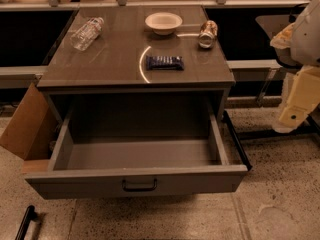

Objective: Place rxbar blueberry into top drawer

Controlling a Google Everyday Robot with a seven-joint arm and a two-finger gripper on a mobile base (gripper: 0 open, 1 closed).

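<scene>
Pincer (294,111) hangs beside tabletop (112,59), state cannot be told; snack bar (164,62) lies there, drawer (75,185) open to receive it

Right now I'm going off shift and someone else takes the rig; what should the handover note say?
The tool hangs at the right edge, beside the counter, well off the bar.
The bar lies flat on the counter, near its front.
The drawer is pulled open, nothing seen inside.
Done: drawer open.
Left: grasp the bar, lay it in the drawer.
</scene>
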